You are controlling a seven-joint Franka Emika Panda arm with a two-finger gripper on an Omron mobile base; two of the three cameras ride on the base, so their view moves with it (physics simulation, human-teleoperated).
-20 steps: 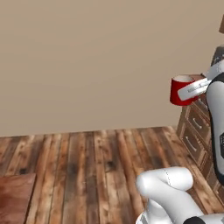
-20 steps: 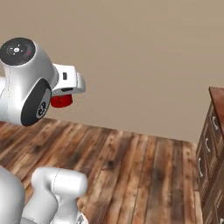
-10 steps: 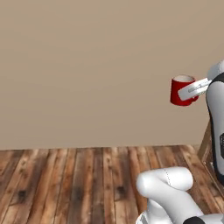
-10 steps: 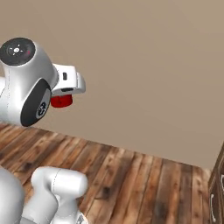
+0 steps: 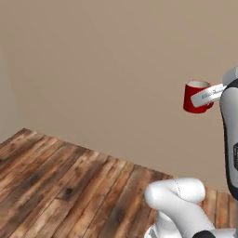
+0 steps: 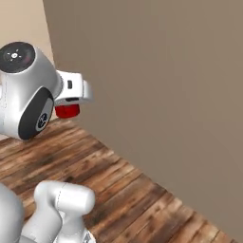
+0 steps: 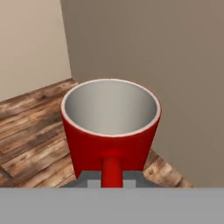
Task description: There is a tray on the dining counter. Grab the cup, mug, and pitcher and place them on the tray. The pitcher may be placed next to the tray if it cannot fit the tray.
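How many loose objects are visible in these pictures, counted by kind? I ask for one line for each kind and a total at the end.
Red cylindrical mug with a side handle, held off the floor in the shut gripper: 1
Green cups: 0
Glass pitchers: 0
Trays: 0
Total: 1

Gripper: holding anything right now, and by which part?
Yes: the gripper is shut on the red mug, gripping it by its side handle, upright and in the air.
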